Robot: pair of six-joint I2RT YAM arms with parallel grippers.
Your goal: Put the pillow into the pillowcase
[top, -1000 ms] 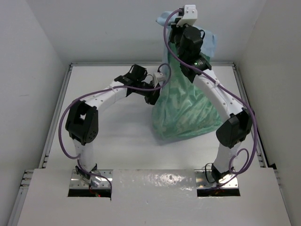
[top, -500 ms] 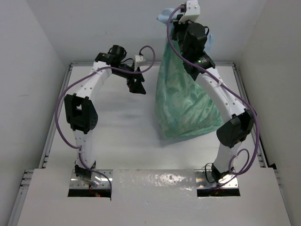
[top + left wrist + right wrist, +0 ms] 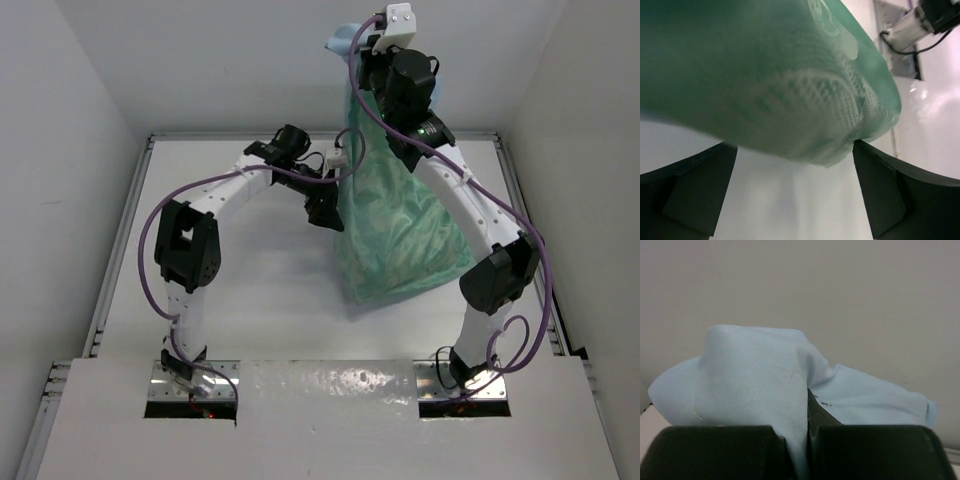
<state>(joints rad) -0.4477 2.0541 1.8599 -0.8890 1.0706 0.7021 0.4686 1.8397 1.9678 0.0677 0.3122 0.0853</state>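
Your left gripper (image 3: 322,207) swings back against the pillowcase (image 3: 398,235), jaws wide | right gripper (image 3: 796,438) pinches its blue top aloft

white table (image 3: 250,300) boxed in by plain white walls (image 3: 60,150)

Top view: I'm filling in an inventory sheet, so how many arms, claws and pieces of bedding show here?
Arms: 2, the left arm and the right arm
Claws: 2, the left claw and the right claw
Bedding: 1, the pillowcase
Total: 5
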